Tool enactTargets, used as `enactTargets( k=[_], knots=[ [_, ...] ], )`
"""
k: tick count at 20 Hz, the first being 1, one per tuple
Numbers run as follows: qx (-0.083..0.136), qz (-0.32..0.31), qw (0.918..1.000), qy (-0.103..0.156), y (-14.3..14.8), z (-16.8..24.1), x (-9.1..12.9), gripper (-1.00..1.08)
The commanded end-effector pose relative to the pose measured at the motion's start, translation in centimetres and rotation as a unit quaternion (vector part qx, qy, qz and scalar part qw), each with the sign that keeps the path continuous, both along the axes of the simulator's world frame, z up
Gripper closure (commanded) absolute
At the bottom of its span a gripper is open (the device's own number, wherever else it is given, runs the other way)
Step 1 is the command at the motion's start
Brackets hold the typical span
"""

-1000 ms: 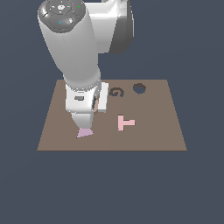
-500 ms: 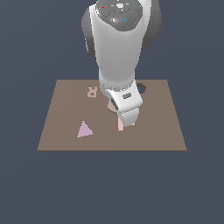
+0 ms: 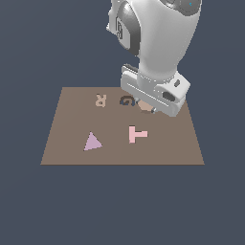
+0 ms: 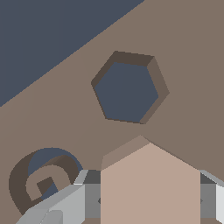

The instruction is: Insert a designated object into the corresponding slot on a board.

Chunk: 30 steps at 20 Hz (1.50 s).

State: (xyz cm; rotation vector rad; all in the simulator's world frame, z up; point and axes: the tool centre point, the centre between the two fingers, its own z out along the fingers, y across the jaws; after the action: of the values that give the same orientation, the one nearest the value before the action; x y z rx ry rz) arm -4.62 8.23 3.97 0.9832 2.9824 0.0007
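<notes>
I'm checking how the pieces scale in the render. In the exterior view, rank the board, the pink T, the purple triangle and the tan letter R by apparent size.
1. The board, by far the largest.
2. The pink T and the purple triangle: they look about alike, so no ranking between them.
3. The tan letter R, smallest, though it lies farther back, which may shrink it.

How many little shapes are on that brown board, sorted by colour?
Pink: 1, the T
Purple: 1, the triangle
Tan: 2, the R and the hexagon, held in the jaws
Dark cut-outs: 2, the G and the hexagonal slot
Total: 6
</notes>
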Motion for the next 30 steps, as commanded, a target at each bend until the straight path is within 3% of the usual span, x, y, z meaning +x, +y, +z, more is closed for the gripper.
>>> enactTargets(
  k=[1,12,28,29,30],
  knots=[
    [0.0,0.051,0.9987,0.0,1.1,0.0,-1.2,1.08],
    [0.0,0.181,0.9835,0.0,3.3,0.1,-5.1,1.08],
    [0.0,0.195,0.9809,0.001,3.4,-0.9,-5.6,1.08],
    [0.0,0.195,0.9809,0.001,3.4,-0.9,-5.6,-0.92],
    [0.0,0.195,0.9809,0.001,3.4,-0.9,-5.6,-0.92]
  ],
)
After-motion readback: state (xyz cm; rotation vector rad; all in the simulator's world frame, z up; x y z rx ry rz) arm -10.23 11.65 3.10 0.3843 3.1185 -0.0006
